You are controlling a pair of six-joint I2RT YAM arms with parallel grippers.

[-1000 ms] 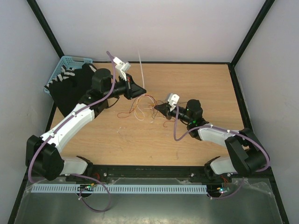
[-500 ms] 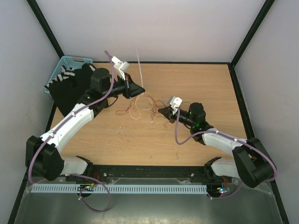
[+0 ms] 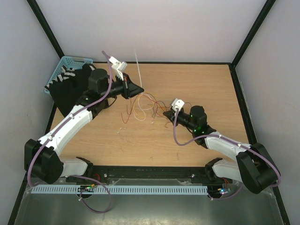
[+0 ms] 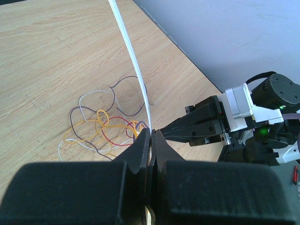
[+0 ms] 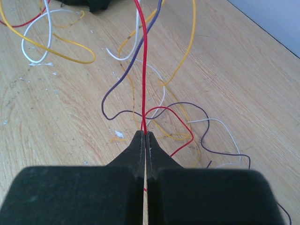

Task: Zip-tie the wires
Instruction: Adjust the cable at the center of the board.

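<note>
Nearest you, your right gripper [image 3: 165, 113] sits low over the wooden table [image 3: 211, 84], a little right of centre. Its wrist view shows the jaws pressed together on one red strand of the wires [image 3: 143, 107]. That strand runs straight away from the tips, and purple, yellow and white strands curl on the wood around it.

Seen from above, the wires form a loose tangle of thin loops between the two grippers, near the middle of the table.

Just beyond the tangle, on its left side, is your left gripper [image 3: 139, 89]. Its jaws are clamped on the lower end of the zip tie [image 3: 137, 65]. The white strip rises from the tips and leans toward the back wall, with its upper end free in the air. In the left wrist view the tangle lies under and past the fingertips, and the right gripper points in from the other side. You cannot tell whether the strip touches any strand.

Farthest away, in the back left corner, stands a light blue basket [image 3: 61, 69] with a dark object [image 3: 70, 91] beside it.
</note>
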